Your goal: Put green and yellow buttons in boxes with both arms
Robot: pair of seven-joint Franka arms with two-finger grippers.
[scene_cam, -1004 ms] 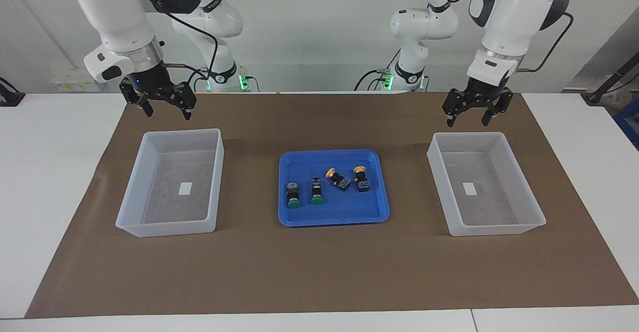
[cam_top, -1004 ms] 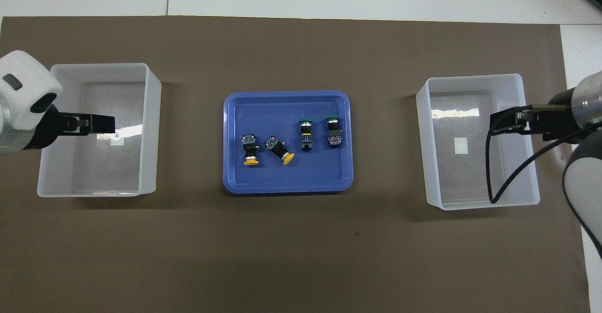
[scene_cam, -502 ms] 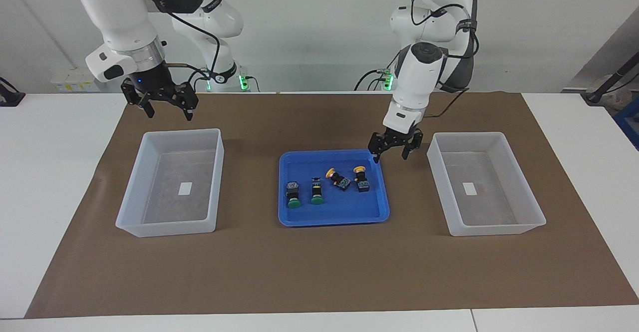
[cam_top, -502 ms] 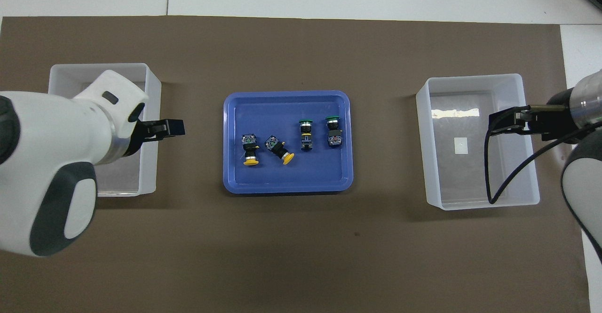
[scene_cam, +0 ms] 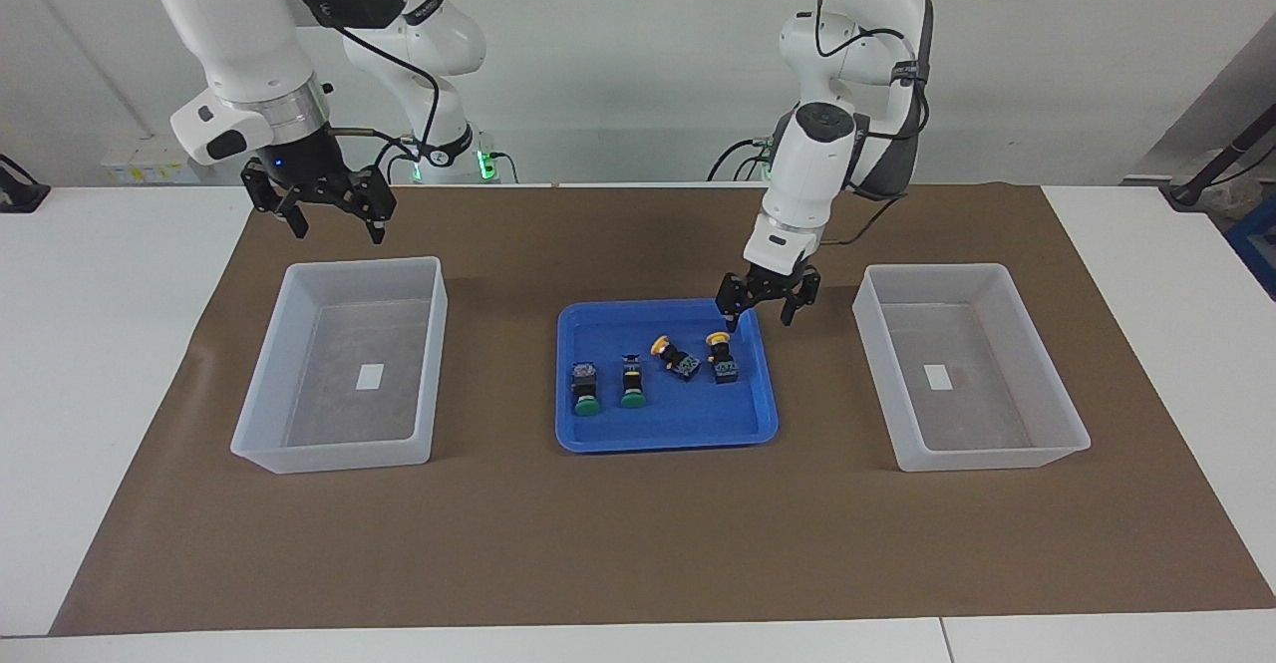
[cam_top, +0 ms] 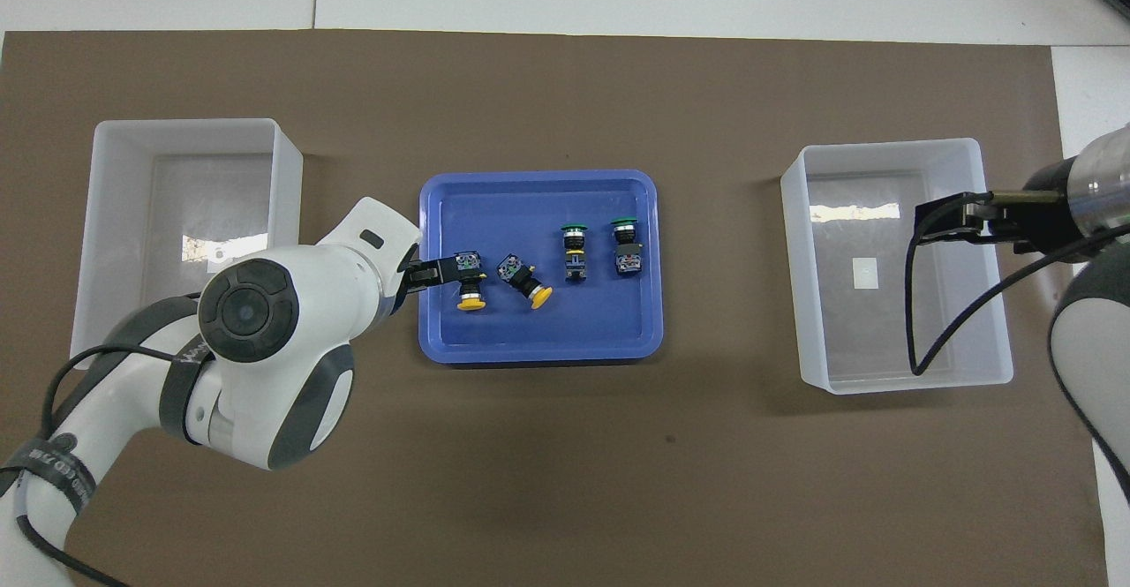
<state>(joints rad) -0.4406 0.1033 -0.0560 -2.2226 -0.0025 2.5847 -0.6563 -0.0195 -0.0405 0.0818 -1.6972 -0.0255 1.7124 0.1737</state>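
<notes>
Two green buttons [scene_cam: 585,391] [scene_cam: 633,385] and two yellow buttons [scene_cam: 676,356] [scene_cam: 722,357] lie in a shallow blue tray [scene_cam: 668,429] at mid-table. In the overhead view the yellow buttons [cam_top: 470,284] [cam_top: 527,281] lie toward the left arm's end and the green buttons [cam_top: 574,252] [cam_top: 626,247] beside them. My left gripper [scene_cam: 760,312] is open and hangs over the tray's edge, close to the outer yellow button; it also shows in the overhead view [cam_top: 434,273]. My right gripper [scene_cam: 337,224] [cam_top: 949,221] is open and waits over one box [scene_cam: 329,409]. Both boxes [scene_cam: 972,419] hold nothing.
A brown mat [scene_cam: 638,543] covers the table's middle, with white table around it. The boxes [cam_top: 190,172] [cam_top: 892,340] stand one at each end of the mat, with the tray [cam_top: 538,335] between them.
My left arm has swung from over its box to the tray and come down near the yellow buttons. My right gripper has hardly moved.
</notes>
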